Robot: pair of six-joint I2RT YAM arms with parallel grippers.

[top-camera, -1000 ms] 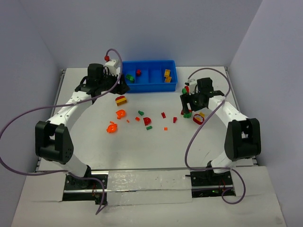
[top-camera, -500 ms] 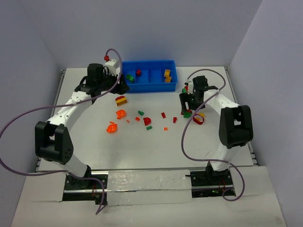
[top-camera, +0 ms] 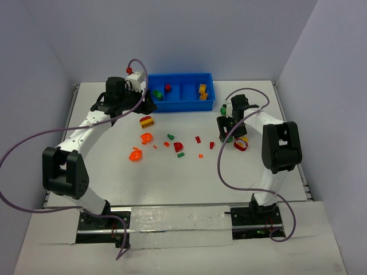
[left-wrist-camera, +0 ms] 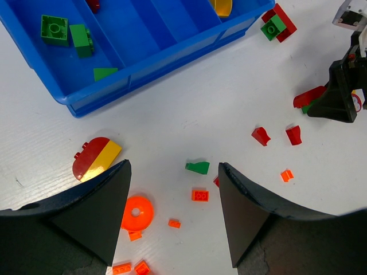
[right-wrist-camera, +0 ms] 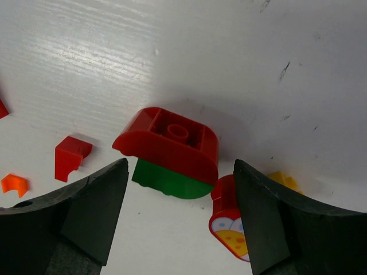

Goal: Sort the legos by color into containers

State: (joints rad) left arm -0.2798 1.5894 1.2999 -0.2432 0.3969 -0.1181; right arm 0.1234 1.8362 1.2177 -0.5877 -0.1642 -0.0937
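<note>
The blue tray [top-camera: 182, 106] stands at the back, its containers holding green legos [top-camera: 156, 93], a red one [top-camera: 167, 87] and orange-yellow ones [top-camera: 202, 90]. Loose legos lie mid-table: a red-and-yellow piece [top-camera: 147, 121], an orange ring [top-camera: 147, 137], a red arch [top-camera: 178, 146]. My left gripper [top-camera: 149, 106] hovers open by the tray's [left-wrist-camera: 172, 64] front left corner; nothing is between its fingers, only table with a green wedge [left-wrist-camera: 198, 167] below. My right gripper [top-camera: 227, 130] stands open low over a red-on-green lego [right-wrist-camera: 172, 140], fingers either side and apart from it.
A red piece with a printed face [right-wrist-camera: 226, 220] and a yellow piece [right-wrist-camera: 281, 180] lie just by the right finger. Small red [right-wrist-camera: 70, 156] and orange [right-wrist-camera: 14, 183] bits lie to its left. Purple cables [top-camera: 34, 140] loop from both arms. The table's right edge [top-camera: 287, 114] is close.
The right arm's forearm has swung inward and the right gripper has come down to the red-on-green piece. The left arm has not moved.
</note>
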